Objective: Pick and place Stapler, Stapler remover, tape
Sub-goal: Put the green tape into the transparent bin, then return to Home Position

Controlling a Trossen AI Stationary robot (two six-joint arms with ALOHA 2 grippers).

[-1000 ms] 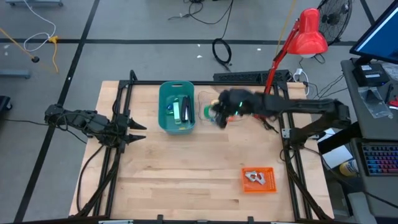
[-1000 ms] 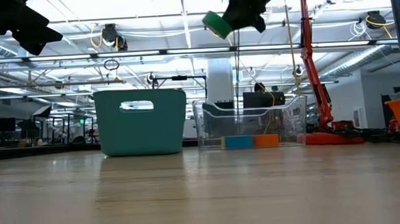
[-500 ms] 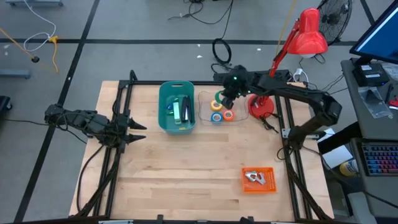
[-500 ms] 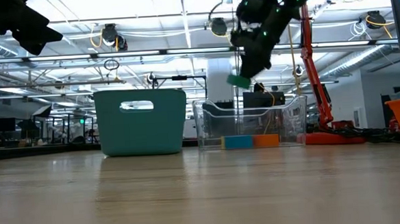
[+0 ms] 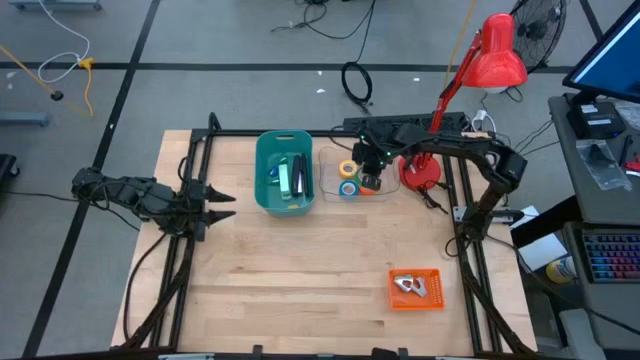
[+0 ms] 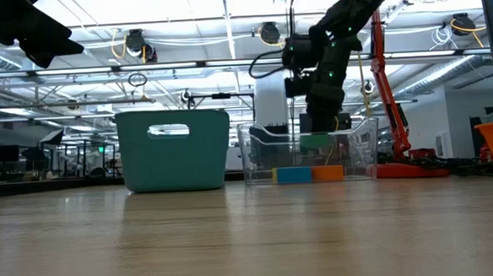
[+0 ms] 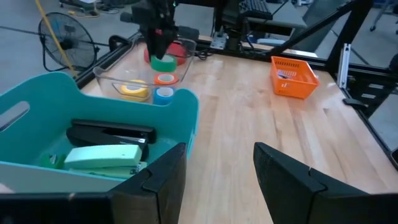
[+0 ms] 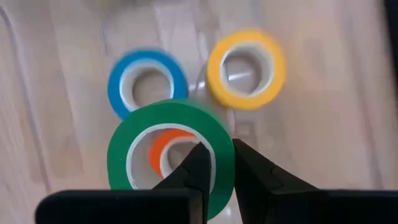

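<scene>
Right pincer [image 8: 214, 163]: clamped on the rim of the green ring-shaped tape roll [image 8: 170, 149], one finger inside the ring, one outside; in the low view it hangs just inside the clear plastic tray [image 6: 311, 152].
Green roll position: held directly above the orange tape roll [image 8: 168, 149], which shows through its centre; from the wrist view, can't tell if they touch.
Clear tray contents: blue tape roll [image 8: 147, 79], yellow tape roll [image 8: 246, 67] and the orange one lie flat on the tray floor, close together.
Teal plastic bin [image 7: 93, 112]: sits just beside the clear tray at the far side of the wooden worktop [image 5: 300, 270]; holds a black stapler [image 7: 112, 133] and a pale green stapler [image 7: 102, 156].
Orange mesh basket [image 5: 415, 289]: near the front-right of the worktop, well apart from the bins; holds small pale claw-like pieces [image 5: 407, 285], prob. the staple removers.
Left pincer [image 7: 214, 180]: spread apart, empty, waiting over the left edge of the worktop, pointed at the teal bin.
Done, by my read: staplers binned, removers in basket, 3 of 4 tapes placed.
Left, by my read: let go of the green roll into the tray, then retract. Task looks nearly finished.
</scene>
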